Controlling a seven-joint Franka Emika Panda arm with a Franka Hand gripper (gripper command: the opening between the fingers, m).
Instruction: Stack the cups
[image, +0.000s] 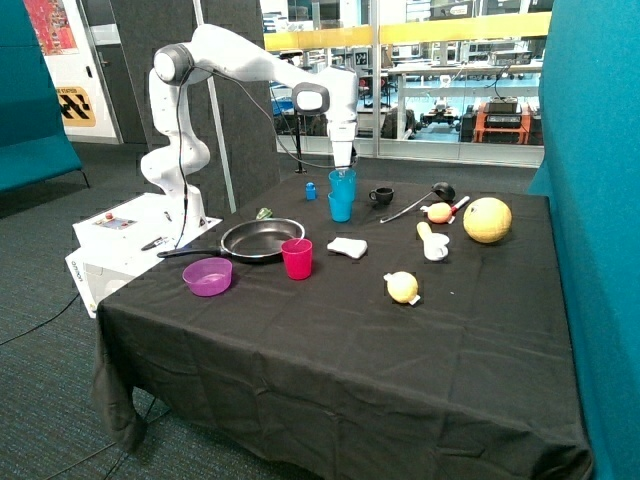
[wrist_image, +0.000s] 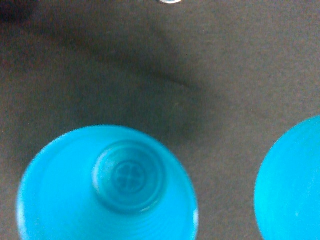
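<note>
Black tablecloth (image: 330, 330): gripper (image: 343, 172) holds blue cup (image: 342, 181) above another (image: 340, 206).

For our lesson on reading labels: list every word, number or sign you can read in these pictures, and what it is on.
Nothing reads clearly.
Yellow-and-black sign behind the arm: too blurred.
Red poster: too small.
Label on the white box: too small.
Blue cup, inside bottom: moulded round emblem, no letters.
Gripper, over the blue cup: no marking visible.
</note>
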